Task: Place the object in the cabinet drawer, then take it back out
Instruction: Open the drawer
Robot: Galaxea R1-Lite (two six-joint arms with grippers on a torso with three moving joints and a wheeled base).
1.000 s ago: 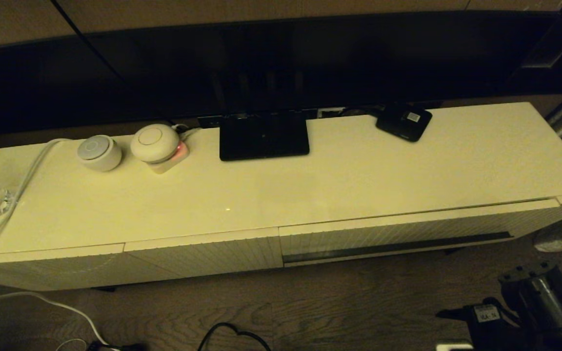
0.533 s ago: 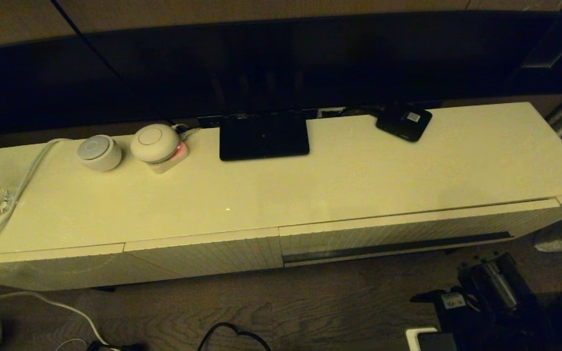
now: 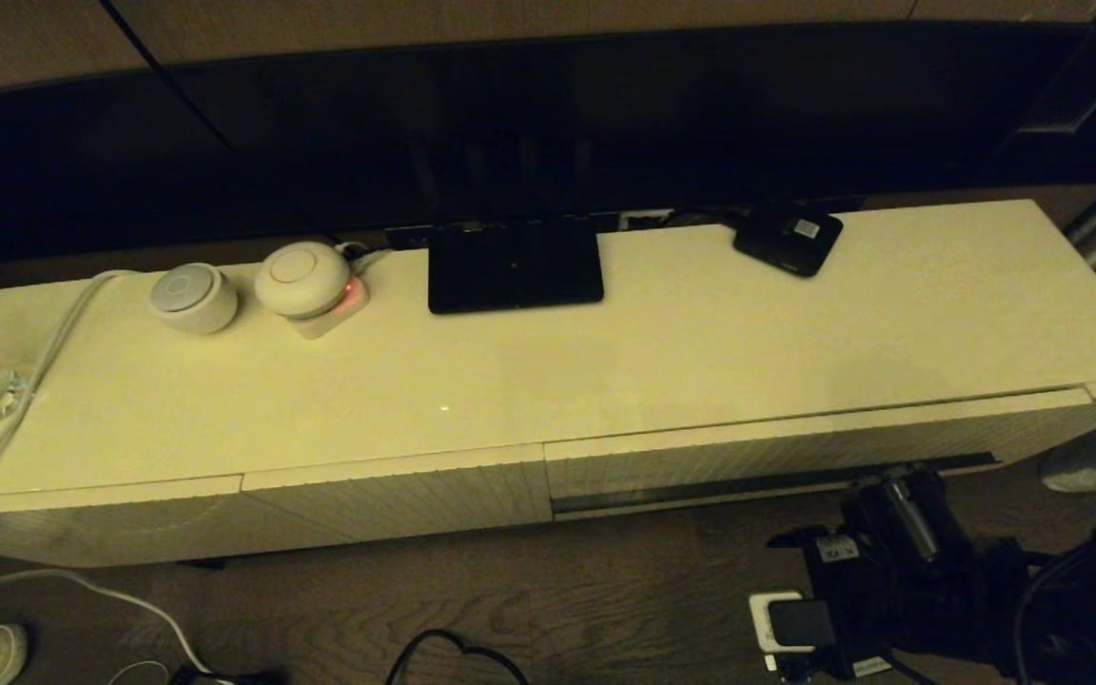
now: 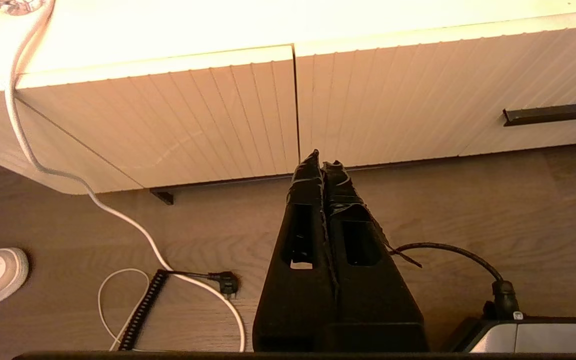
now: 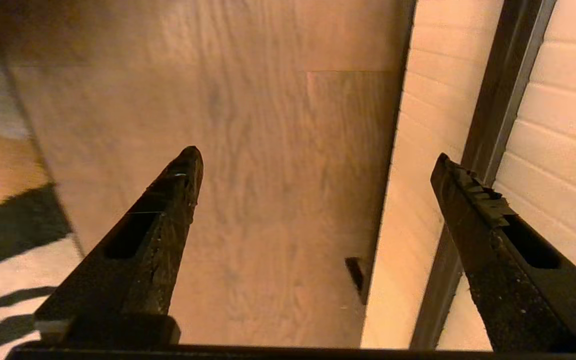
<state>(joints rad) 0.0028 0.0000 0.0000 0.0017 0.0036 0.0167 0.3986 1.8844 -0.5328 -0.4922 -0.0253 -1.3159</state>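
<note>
- The cabinet drawer [image 3: 776,455] is sitting fully closed, its ribbed cream front flush with the narrower panels beside it, so opening it is the first job and it is not yet done.
- The right gripper [image 5: 318,165] is hanging low over the wooden floor just in front of that drawer, fingers spread wide with nothing between them.
- In the right wrist view one finger is lying close against the dark slot [image 5: 488,150] in the drawer front, the other out over bare floorboards; whether the near finger is touching the slot I cannot tell.
- From the head view the right arm is showing as a dark bulk just below the slot's right end.
- The left gripper [image 4: 322,165] is idling low, well in front of the seam between two ribbed panels, its fingers pressed together on nothing.
- The umbrella is not showing anywhere: not on the cabinet top [image 3: 700,352], not on the floor, not in either gripper.
- So it could be inside the shut drawer or simply out of view.
- My read: the task is at a drawer-opening step, with the right gripper lining up on the slot.
- Everything after the pull looks outstanding.
</note>
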